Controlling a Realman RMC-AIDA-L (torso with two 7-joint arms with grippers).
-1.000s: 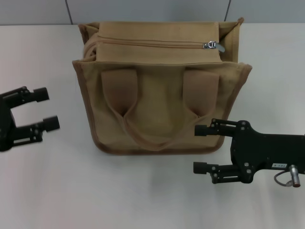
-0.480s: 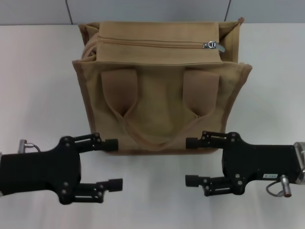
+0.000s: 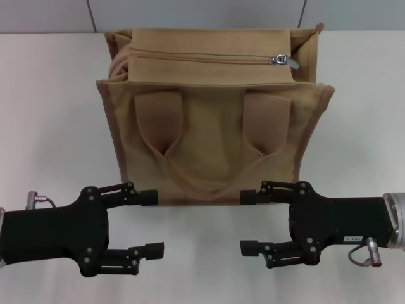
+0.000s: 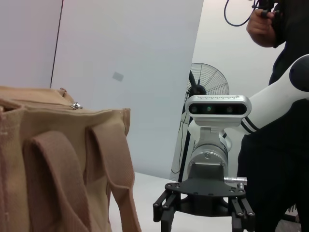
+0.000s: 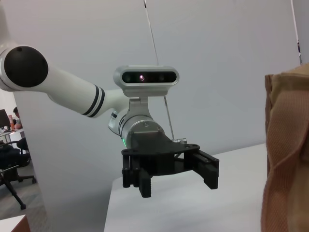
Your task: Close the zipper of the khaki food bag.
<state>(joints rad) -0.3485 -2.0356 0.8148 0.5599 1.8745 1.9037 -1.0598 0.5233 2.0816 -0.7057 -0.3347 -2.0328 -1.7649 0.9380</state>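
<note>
left claw [image 3: 152, 223] wide | right claw [image 3: 249, 221] wide | both near khaki food bag [image 3: 215, 126] front edge

Khaki food bag [image 3: 215, 126]: matt woven canvas cloth. Zipper [image 3: 209, 58]: shiny silver metal pull. Table [image 3: 50, 114]: smooth matt white surface.

White table [image 3: 50, 95] lies under the jaws of left gripper [image 3: 155, 223] and right gripper [image 3: 245, 221] and spreads out on both sides of them. Grey wall panels [image 3: 190, 12] stand well beyond the jaws, at the table's back edge. Left wrist view: standing fan [image 4: 207, 88] is behind the right jaws, w/ a white board [image 4: 125, 72] beside it. Person in dark clothes [image 4: 282, 159] stands near the fan, one hand up on a black cable [image 4: 231, 14]. Right wrist view: office chair [image 5: 10, 181] is low and far behind the left jaws, grey wall [image 5: 227, 58] in the bkgd.
</note>
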